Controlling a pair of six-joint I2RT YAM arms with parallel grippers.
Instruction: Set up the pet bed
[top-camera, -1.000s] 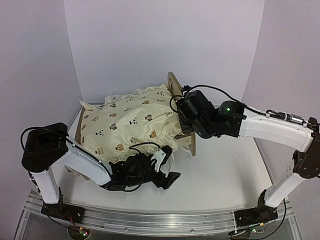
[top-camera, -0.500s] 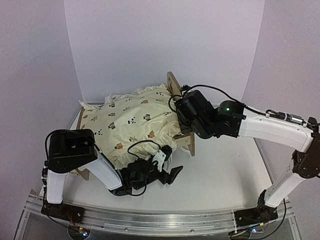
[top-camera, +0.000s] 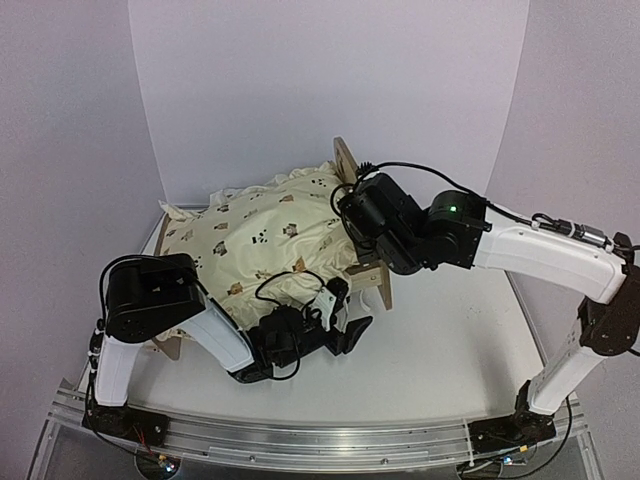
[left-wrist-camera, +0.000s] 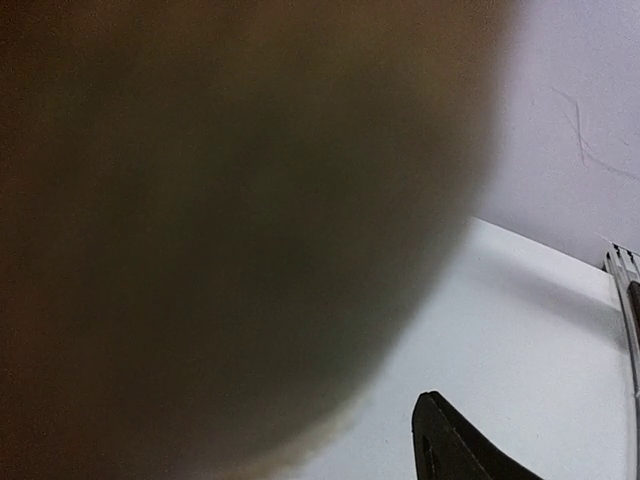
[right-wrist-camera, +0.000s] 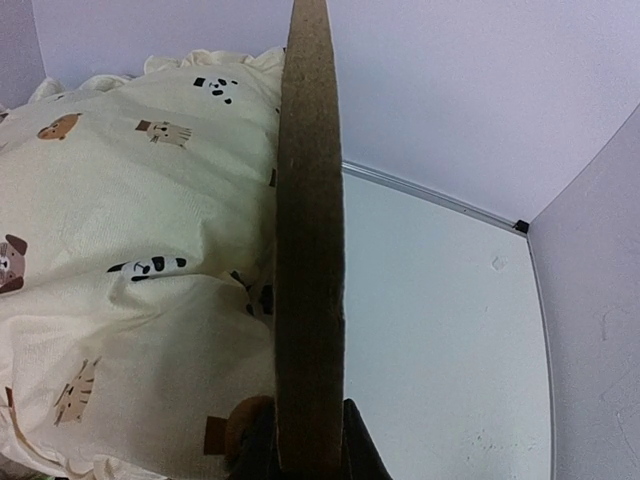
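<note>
Walls, tabletop pale around pet bed

Even bright light, soft shadows; left wrist view mostly dark blur.

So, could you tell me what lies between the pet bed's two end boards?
The cream animal-print quilt, draped across the pet bed from board to board, as the top external view shows.
</note>
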